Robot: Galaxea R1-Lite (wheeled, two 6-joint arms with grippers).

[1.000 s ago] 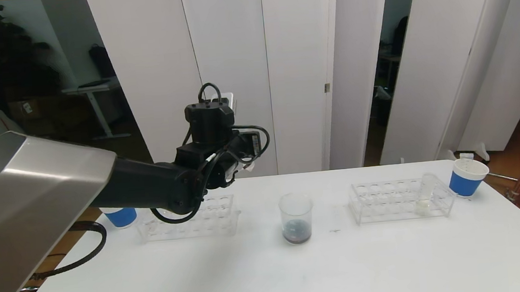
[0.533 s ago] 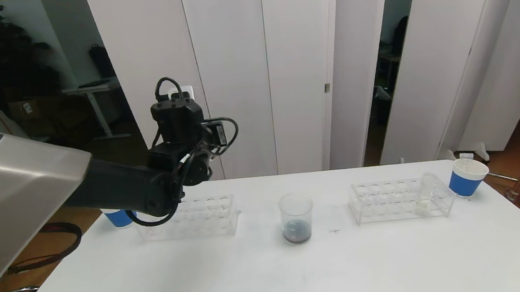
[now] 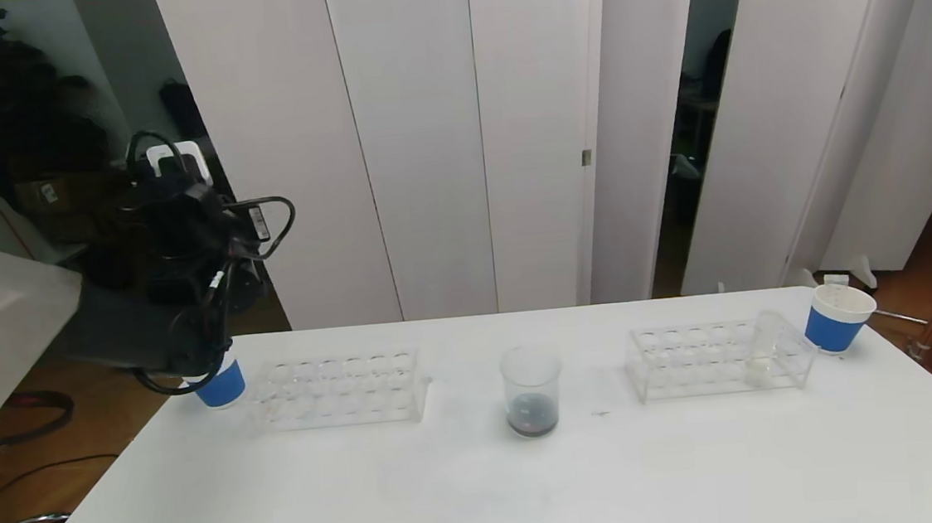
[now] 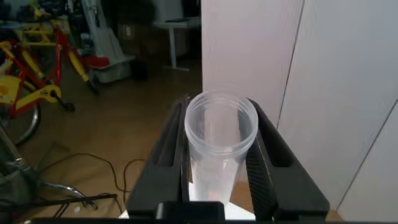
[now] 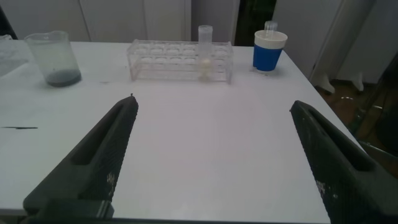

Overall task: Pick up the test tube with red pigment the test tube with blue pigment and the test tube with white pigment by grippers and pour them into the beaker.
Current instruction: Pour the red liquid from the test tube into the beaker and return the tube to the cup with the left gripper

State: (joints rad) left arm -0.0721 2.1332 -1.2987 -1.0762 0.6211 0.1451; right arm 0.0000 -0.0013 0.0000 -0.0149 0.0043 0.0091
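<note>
Nearest the robot, well short of the beaker, the right gripper hovers low over the bare table with its jaws spread wide and nothing between them; it does not show in the head view. The beaker stands upright at mid-table with a dark pool in its bottom. To the right of the beaker, the right rack carries the test tube with white pigment, leaning in the second slot from the right end, with a blue-and-white cup just beyond that rack's end. To the left of the beaker stands the left rack, which looks empty, and past it a second paper cup near the table edge. Farthest off, well left of the beaker and above that second cup, the left gripper is pressed together on an empty clear tube. No tube with blue or red pigment can be made out.

Risks, as judged:
- The white tube leans; a grasp from the side could jam it against the rack wall, drag the light rack, or spill the pigment.
- The right arm's path runs close to the cup; a brush could topple it.
- A drop of the empty tube from height may miss the second cup or tip it off the table edge.
- Pouring with the tube mouth off the beaker rim would put pigment on the table.
</note>
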